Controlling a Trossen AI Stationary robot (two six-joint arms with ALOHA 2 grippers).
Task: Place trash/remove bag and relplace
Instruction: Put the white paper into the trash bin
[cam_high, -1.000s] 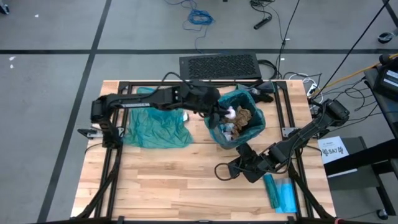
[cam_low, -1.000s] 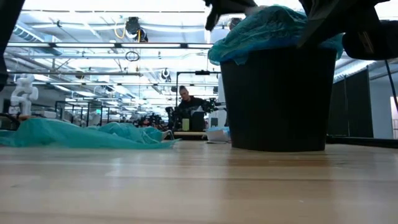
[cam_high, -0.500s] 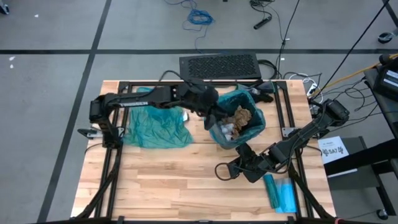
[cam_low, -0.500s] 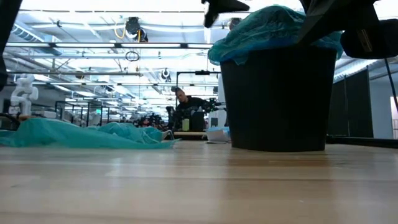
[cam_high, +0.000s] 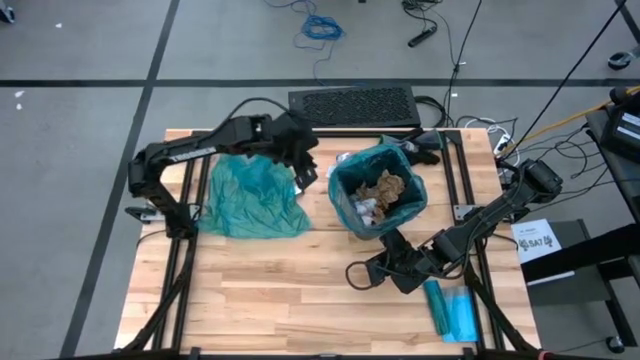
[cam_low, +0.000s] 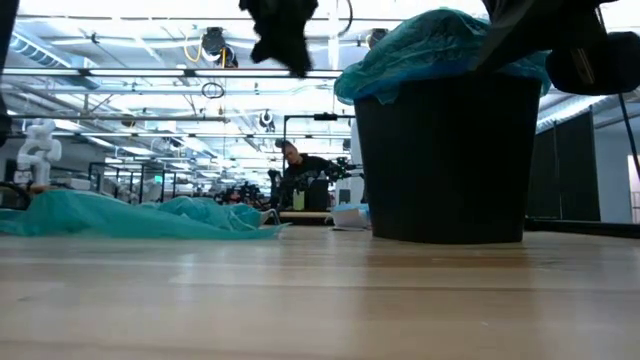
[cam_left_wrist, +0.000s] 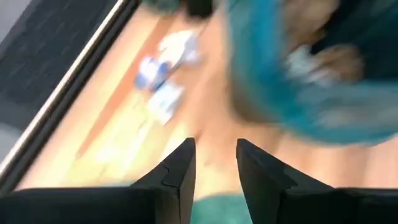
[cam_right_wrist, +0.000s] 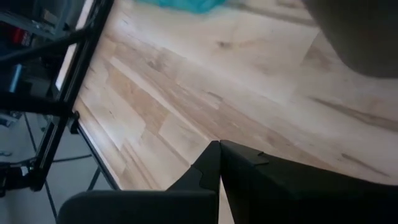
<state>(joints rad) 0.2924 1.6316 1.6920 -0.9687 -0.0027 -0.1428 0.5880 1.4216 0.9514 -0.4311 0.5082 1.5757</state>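
Observation:
The black bin (cam_high: 345, 222) stands mid-table, lined with a teal bag (cam_high: 408, 160); brown and white trash wads (cam_high: 385, 190) lie inside it. A few white and pale-blue wads (cam_left_wrist: 163, 70) lie on the wood by the bin's far left side. My left gripper (cam_high: 304, 172) hangs open and empty above the table, between the bin and a loose teal bag (cam_high: 250, 200) that lies flat on the table's left. My right gripper (cam_high: 371, 260) is shut and empty near the bin's front, well above the wood.
A flat blue-teal packet (cam_high: 452, 310) lies near the front right edge. A black mesh panel (cam_high: 352, 105) lies behind the table's far edge. Black frame rails (cam_high: 185, 230) run along both sides. Bare wood (cam_high: 270, 280) stretches across the front left.
My left gripper has drawn back from over the bin toward the table's left and slightly toward the far edge, tipping further downward. The white wad seen at its fingertips a second ago is no longer with it. My right arm has kept still.

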